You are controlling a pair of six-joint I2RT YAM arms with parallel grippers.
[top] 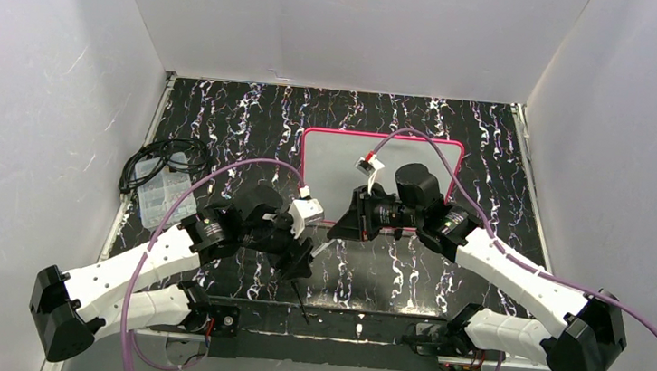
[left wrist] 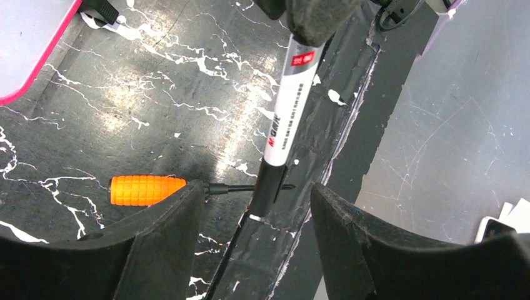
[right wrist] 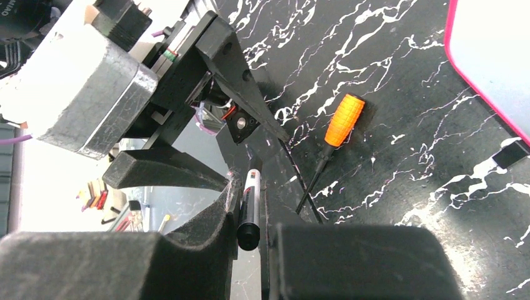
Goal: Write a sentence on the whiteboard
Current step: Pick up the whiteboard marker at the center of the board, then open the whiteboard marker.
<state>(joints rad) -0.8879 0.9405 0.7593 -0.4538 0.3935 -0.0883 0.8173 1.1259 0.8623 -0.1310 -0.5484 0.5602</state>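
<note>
The whiteboard (top: 418, 158), light grey with a pink-red frame, lies at the middle back; its corners show in the left wrist view (left wrist: 25, 37) and the right wrist view (right wrist: 494, 56). No sentence shows on the part I can see; the right arm hides the near part. My right gripper (top: 346, 222) (right wrist: 253, 219) is shut on a white marker (right wrist: 250, 200) with a black cap and holds it above the table. My left gripper (top: 301, 257) (left wrist: 256, 187) is open, its fingers wide on either side of the marker's (left wrist: 294, 94) black cap end, not touching it.
An orange-handled screwdriver (left wrist: 147, 189) (right wrist: 344, 119) lies on the black marbled table below the grippers, near the front edge strip. A coil of black cable (top: 159, 165) and a clear plastic box (top: 160, 192) sit at the left edge. White walls enclose the table.
</note>
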